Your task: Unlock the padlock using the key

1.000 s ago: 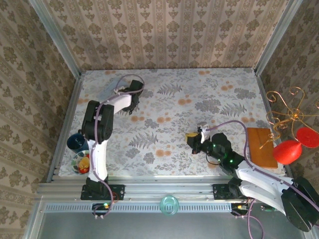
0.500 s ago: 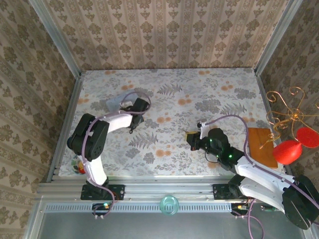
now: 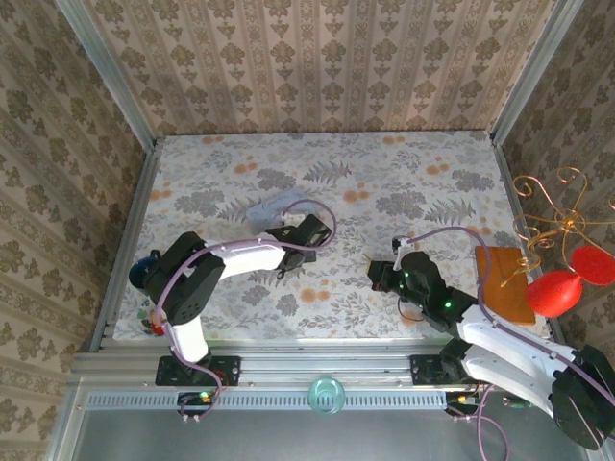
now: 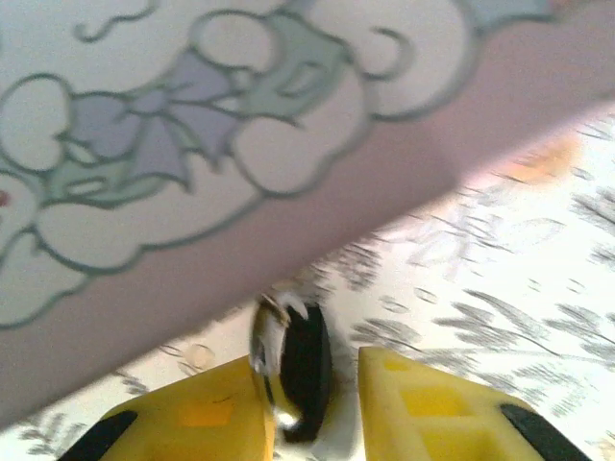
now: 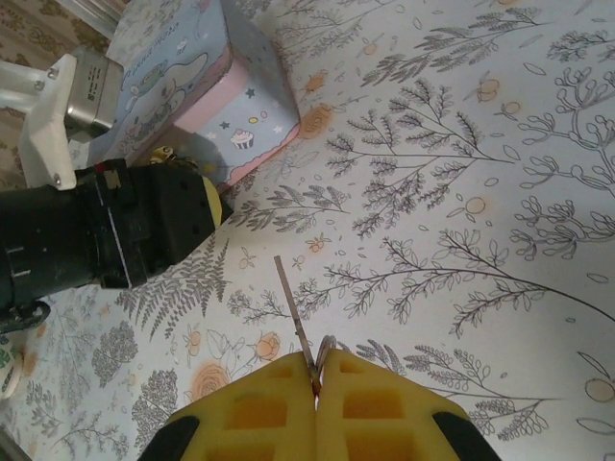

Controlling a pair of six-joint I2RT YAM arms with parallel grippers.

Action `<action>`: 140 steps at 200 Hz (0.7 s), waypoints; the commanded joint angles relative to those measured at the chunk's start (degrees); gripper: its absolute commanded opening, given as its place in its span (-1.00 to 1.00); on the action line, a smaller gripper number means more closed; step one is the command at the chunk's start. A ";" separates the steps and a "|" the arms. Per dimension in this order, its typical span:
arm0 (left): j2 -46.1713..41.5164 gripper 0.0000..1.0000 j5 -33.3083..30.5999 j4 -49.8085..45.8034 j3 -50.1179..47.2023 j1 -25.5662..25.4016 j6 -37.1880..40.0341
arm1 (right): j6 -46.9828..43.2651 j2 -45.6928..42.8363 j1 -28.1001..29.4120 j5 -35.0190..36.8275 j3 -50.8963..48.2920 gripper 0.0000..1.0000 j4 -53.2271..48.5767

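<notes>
Three papered walls (image 3: 317,58), floral tablecloth (image 3: 404,163), key (image 5: 292,307) in right pincer (image 5: 315,370)

The right tool (image 5: 315,376) sits at the bottom edge, its yellow jaws pressed together on the key (image 5: 291,300). The key's thin grey blade sticks up and slightly left from between them, above the floral desk (image 5: 461,173). At upper left, the left arm (image 5: 96,240), black with a yellow tip, lies just beside a pink-and-blue cartoon-print box (image 5: 231,86).
</notes>
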 commanded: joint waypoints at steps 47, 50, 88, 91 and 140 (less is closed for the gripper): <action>-1.62 -0.48 2.58 5.28 -3.17 -2.85 2.98 | 3.82 -2.56 0.60 2.41 -1.26 -1.00 -4.57; -1.93 -0.46 2.45 5.65 -3.52 -2.90 3.39 | 3.75 -2.55 0.60 2.41 -1.18 -1.00 -4.71; -8.14 0.08 1.45 8.38 -7.01 -3.92 8.24 | 2.48 -1.99 0.64 1.88 -0.37 -1.00 -4.91; -8.72 0.12 1.80 8.52 -7.17 -3.91 8.87 | 2.58 -2.02 0.64 1.89 -0.45 -1.00 -4.75; -21.53 0.36 6.35 18.64 -19.00 -6.37 12.03 | 2.89 -2.05 0.82 1.62 -0.46 -1.00 -4.07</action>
